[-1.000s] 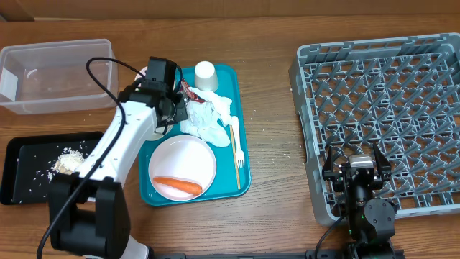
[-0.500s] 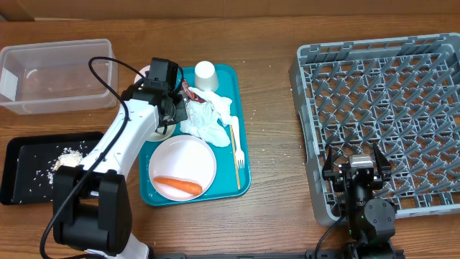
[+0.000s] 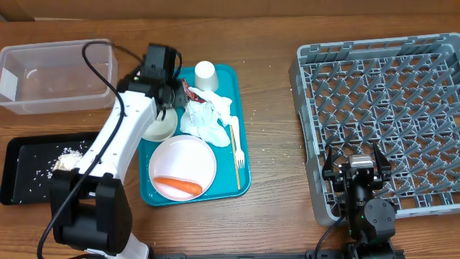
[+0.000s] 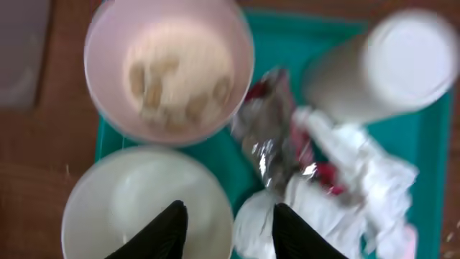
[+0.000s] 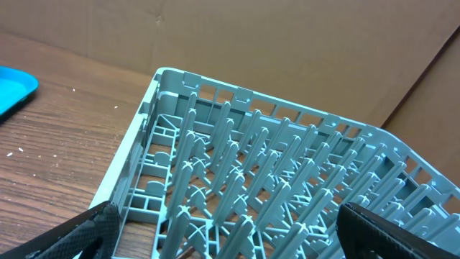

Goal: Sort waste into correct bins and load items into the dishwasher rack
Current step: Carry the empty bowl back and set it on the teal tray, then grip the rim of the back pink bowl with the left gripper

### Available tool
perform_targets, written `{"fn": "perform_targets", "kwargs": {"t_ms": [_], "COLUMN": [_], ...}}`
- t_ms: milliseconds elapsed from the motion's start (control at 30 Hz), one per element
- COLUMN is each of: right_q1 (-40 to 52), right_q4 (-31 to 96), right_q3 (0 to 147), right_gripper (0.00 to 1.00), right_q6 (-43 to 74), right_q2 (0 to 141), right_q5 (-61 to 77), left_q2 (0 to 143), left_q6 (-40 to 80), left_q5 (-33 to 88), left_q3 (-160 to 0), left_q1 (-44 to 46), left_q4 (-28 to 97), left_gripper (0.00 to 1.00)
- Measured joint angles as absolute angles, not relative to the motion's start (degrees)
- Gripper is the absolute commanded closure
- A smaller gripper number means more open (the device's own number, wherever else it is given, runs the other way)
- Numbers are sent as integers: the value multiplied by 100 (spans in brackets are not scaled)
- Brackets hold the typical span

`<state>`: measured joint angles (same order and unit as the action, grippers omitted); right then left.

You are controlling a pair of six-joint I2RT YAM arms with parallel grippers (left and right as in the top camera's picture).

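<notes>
Left claw opens over the empty bowl
The empty white bowl [image 3: 159, 127] sits at the teal tray's [image 3: 226, 188] left edge. Our left gripper [image 4: 226, 234], clamped a second ago, now hangs parted above its rim, holding nothing. We judge racking is still ahead; our right gripper [image 5: 230, 237] waits wide open.

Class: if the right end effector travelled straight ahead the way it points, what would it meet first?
Most likely the dishwasher rack: the open right end effector points into its upright pegs with nothing seen between, though depth is unclear.
</notes>
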<state>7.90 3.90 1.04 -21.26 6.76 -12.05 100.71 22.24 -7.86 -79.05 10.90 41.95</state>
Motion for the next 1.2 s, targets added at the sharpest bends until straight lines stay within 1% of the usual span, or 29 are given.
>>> {"fn": "perform_targets", "kwargs": {"t_ms": [100,267,400,533,800,967,1200], "right_q1": [790,790,790,790,790,792,790], "right_q4": [395,392,388,392,395,390,390], "right_q3": [104,104,104,104,104,104,104], "right_gripper": [0,0,0,0,0,0,0], "right_q6": [-2123,-2126,-2126,-2126,-2126,-2123,-2126], "right_q2": [676,676,676,676,676,676,676], "right_q5": [-1203,-1205,-1205,-1205,-1201,-1203,-1203], "left_q2": [10071,10112,10300,10525,10757,11008,11371], "left_q6": [1778,1037,672,519,287,-30,-668], "left_q5": [-845,-934,-974,-972,-974,-947,-899], "left_q3": [-8143,-8187,-8187,-8187,-8187,-8187,-8187], "left_q1": [1090,1090,1074,993,895,897,895], "left_q4": [3745,3417,3356,3358,3354,3264,3162], "left_gripper": [48,47,48,53,55,49,48]}}
